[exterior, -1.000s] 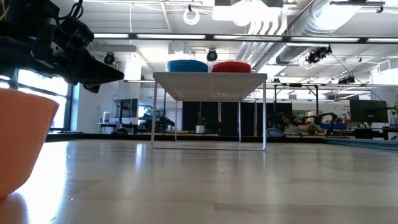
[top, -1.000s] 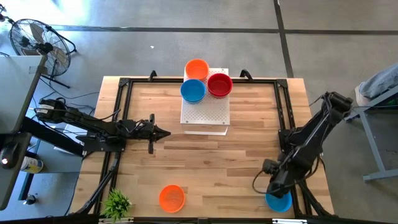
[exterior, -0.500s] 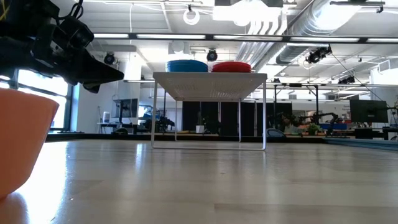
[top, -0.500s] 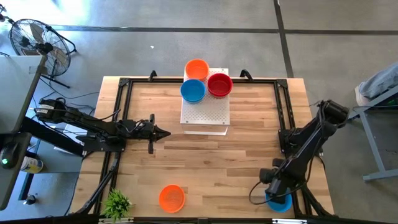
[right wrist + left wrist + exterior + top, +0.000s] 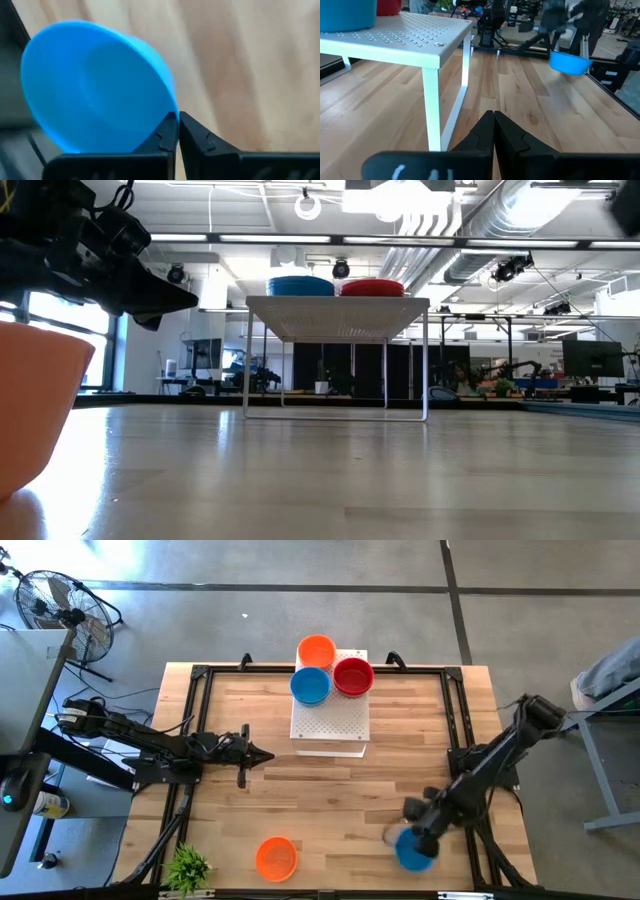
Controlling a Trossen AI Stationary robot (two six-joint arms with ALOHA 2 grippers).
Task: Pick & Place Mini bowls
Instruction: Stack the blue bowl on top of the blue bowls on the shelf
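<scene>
Moved inward, right tool [image 5: 415,840] clamps one blue bowl [image 5: 412,850]; left tool [image 5: 262,754] clenched; five bowls total.

Around the desk: a stand, a plant, a fan and the room behind.

A white perforated stand [image 5: 330,722] on thin legs sits at the middle of the far edge of the wooden desk [image 5: 330,800], and a black frame [image 5: 200,675] runs along the desk's edges. A small green plant [image 5: 188,867] stands at the near left corner. A floor fan [image 5: 55,602] stands on the grey concrete floor [image 5: 540,620] beyond the far left corner. A grey bundle [image 5: 610,675] lies off the right edge. In the low view, ceiling ducts [image 5: 440,220] and lights hang over a large hall.
</scene>
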